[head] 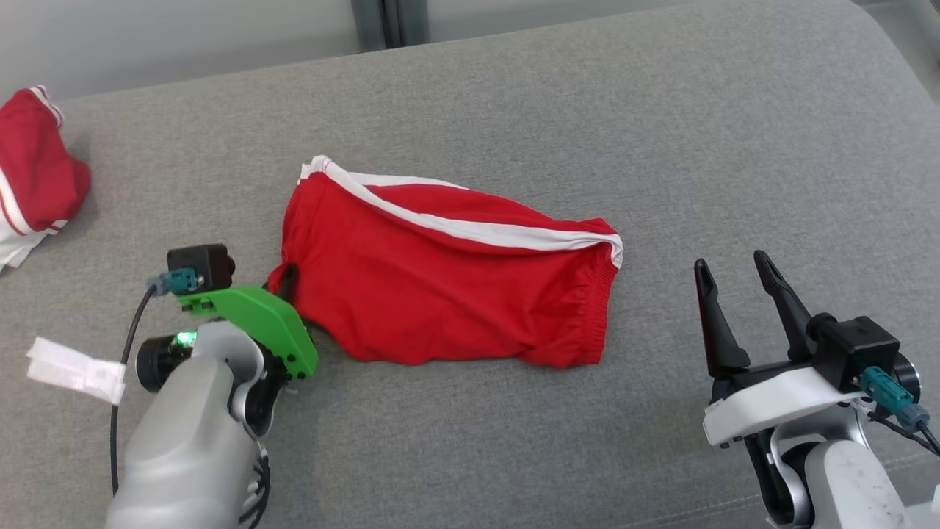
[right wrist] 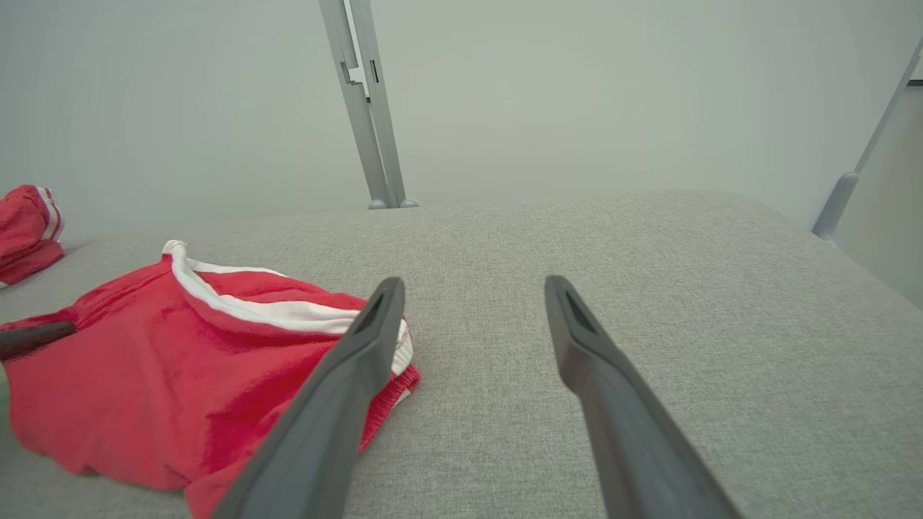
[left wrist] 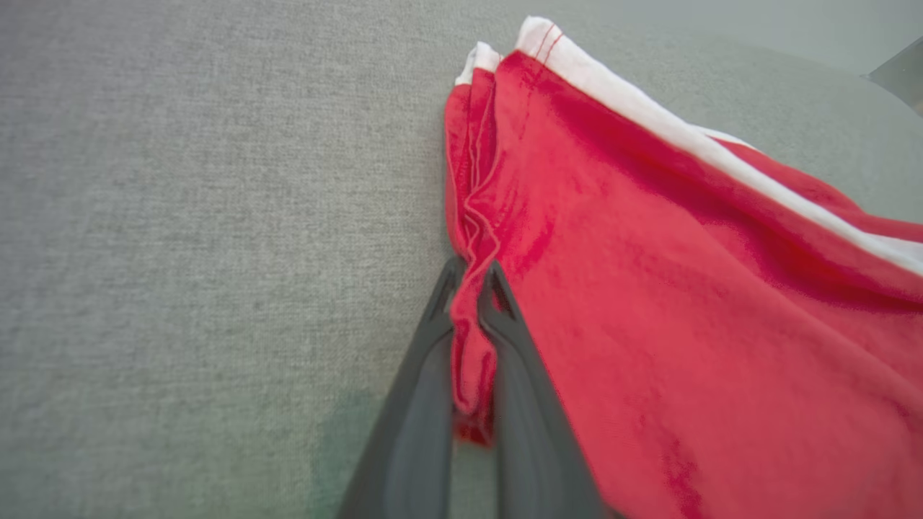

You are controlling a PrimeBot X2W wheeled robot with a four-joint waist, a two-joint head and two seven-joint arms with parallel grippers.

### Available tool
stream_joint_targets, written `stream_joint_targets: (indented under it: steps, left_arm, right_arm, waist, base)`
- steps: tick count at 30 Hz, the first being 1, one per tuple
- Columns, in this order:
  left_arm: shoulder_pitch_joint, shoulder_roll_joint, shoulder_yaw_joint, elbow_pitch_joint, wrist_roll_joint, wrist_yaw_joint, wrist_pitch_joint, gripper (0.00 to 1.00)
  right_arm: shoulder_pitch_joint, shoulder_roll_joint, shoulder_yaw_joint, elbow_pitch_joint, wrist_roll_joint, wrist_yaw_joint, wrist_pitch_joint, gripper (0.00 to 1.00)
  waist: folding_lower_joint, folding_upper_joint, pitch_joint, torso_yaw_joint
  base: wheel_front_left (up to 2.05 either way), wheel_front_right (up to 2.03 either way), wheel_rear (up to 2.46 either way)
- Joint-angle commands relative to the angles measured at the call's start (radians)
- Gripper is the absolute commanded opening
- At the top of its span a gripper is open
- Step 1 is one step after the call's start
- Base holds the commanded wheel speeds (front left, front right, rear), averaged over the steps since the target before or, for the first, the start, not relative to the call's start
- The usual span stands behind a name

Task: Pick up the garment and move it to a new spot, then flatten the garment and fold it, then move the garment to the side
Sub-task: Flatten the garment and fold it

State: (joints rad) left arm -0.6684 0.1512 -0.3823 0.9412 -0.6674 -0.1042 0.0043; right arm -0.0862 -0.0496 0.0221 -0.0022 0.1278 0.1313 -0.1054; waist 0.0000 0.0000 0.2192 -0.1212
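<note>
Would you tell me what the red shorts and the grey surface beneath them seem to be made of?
The red shorts look like a thin, probably synthetic knit, going by the faint sheen and soft wrinkles. The grey surface looks like matte woven upholstery; its flecked weave shows.

Left tool [head: 285, 282] tips buried in the garment [head: 448, 286] hem, second red garment [head: 33, 169] partly off-frame at left

Upholstered surface [head: 661, 147]: grey woven fabric, broad and flat, rounded at its far right corner; possibly a sofa seat or a padded bench.
Wall [right wrist: 577, 86]: plain, pale grey-green, evenly lit.
Metal upright [right wrist: 364, 108]: grey, two-part, behind the far edge.
Strut [right wrist: 858, 158]: grey, slanted, far right.
</note>
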Motion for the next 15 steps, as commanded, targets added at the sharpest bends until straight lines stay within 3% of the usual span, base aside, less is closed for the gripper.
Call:
stream_joint_targets:
  steps: [1,9,15]
  left_arm:
    - [0.038,0.001,0.011,-0.015,-0.01,0.001,-0.018,0.0]
    - [0.211,-0.03,0.037,-0.17,-0.052,0.052,-0.088,0.0]
    - [0.322,-0.046,0.029,-0.309,-0.065,0.101,-0.07,0.0]
  right_arm:
    - [0.014,-0.002,-0.009,-0.005,-0.005,-0.001,0.004,1.0]
    - [0.037,-0.002,-0.034,-0.013,-0.014,-0.001,0.03,1.0]
    - [0.042,-0.002,-0.033,-0.015,-0.012,-0.001,0.048,1.0]
  waist:
    - [0.0,0.0,-0.025,0.032]
    - [0.0,0.0,-0.053,0.093]
    - [0.0,0.0,-0.063,0.117]
  base:
    - [0.0,0.0,0.0]
    - [0.0,0.0,0.0]
    - [0.0,0.0,0.0]
